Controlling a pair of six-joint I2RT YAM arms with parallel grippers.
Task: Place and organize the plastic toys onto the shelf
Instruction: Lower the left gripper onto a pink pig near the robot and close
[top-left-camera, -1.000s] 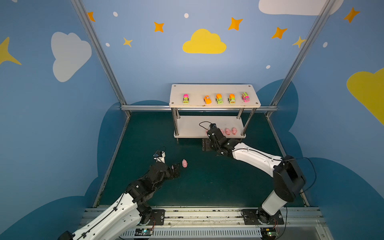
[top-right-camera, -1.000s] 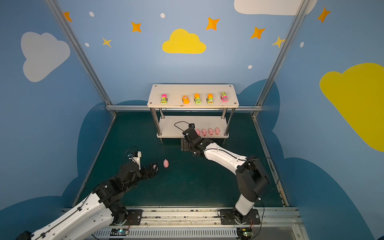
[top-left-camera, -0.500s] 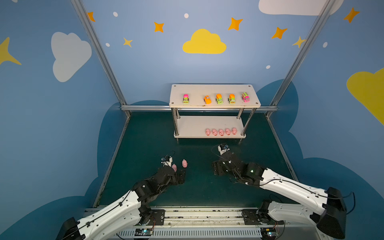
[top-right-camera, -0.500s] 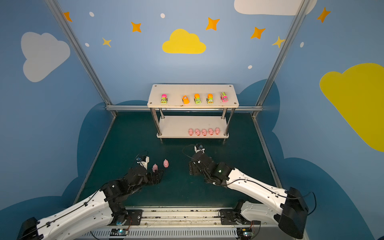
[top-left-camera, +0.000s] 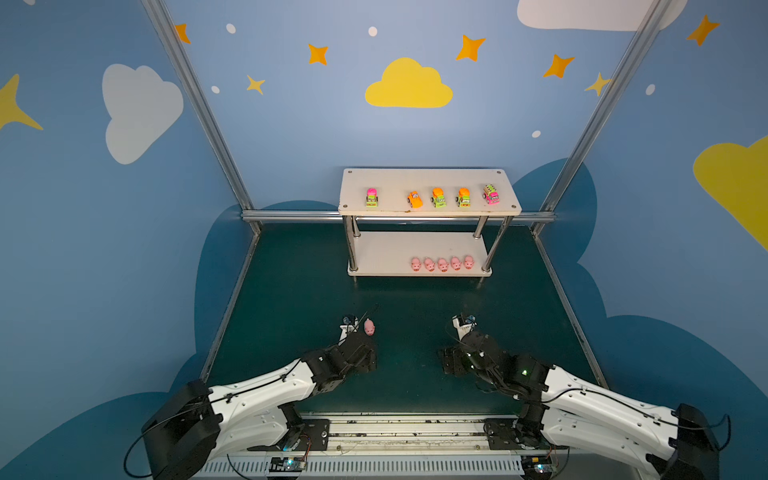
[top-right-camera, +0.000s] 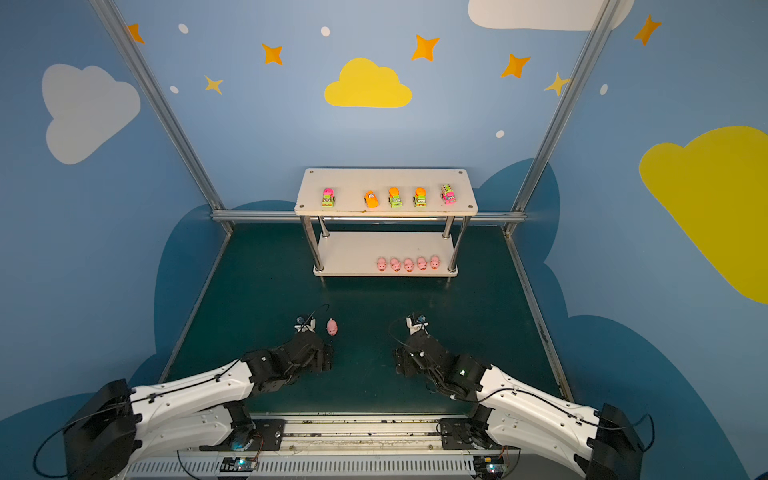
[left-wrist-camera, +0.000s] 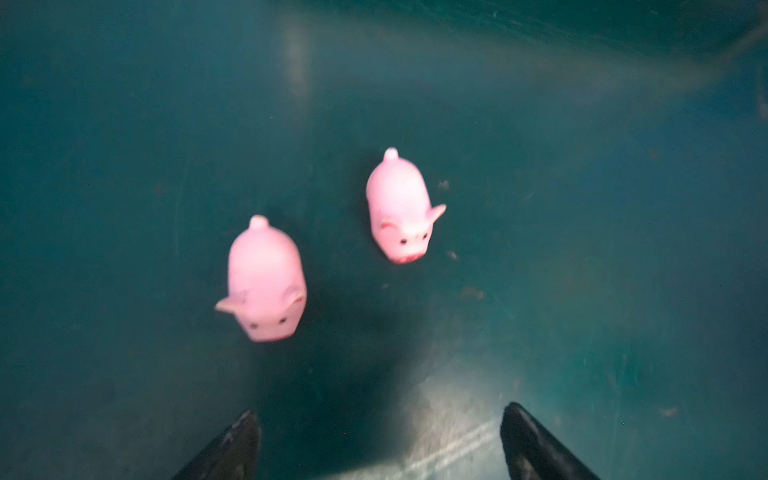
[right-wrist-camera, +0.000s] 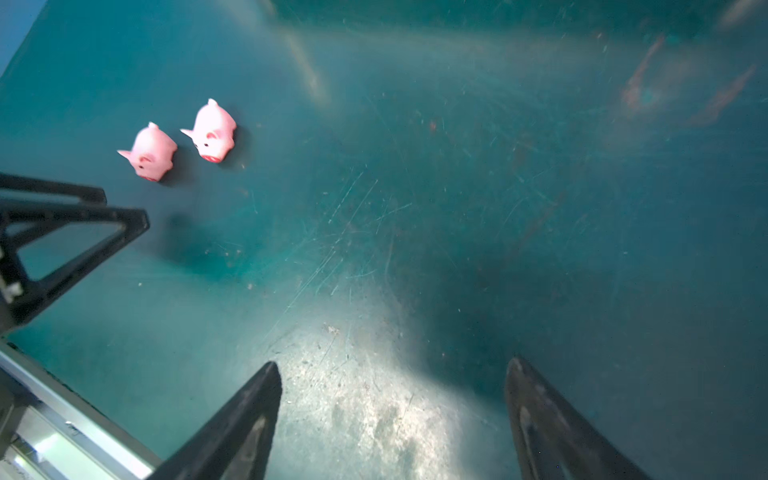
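Note:
The white two-tier shelf (top-left-camera: 424, 178) (top-right-camera: 386, 178) stands at the back. Several bright toy vehicles (top-left-camera: 438, 197) (top-right-camera: 395, 197) line its top board. Several pink pigs (top-left-camera: 442, 264) (top-right-camera: 408, 264) sit in a row on the right of its lower board. Two more pigs lie side by side on the green table, one nearer (left-wrist-camera: 266, 282) (right-wrist-camera: 151, 151) and one farther (left-wrist-camera: 401, 208) (right-wrist-camera: 214, 133). Only one pig (top-left-camera: 369, 327) (top-right-camera: 331, 327) shows in both top views. My left gripper (left-wrist-camera: 380, 411) (top-left-camera: 369, 353) is open, just short of them. My right gripper (right-wrist-camera: 393, 365) (top-left-camera: 451, 361) is open over bare table.
The left gripper's black fingers (right-wrist-camera: 62, 241) show at the edge of the right wrist view. A metal rail (top-left-camera: 415, 432) runs along the table's front. Frame posts (top-left-camera: 199, 108) and blue walls enclose the table (top-left-camera: 415, 303).
My right arm has drawn back from the shelf's lower board to the front of the table, uncovering the row of pigs. My left gripper has shifted slightly right.

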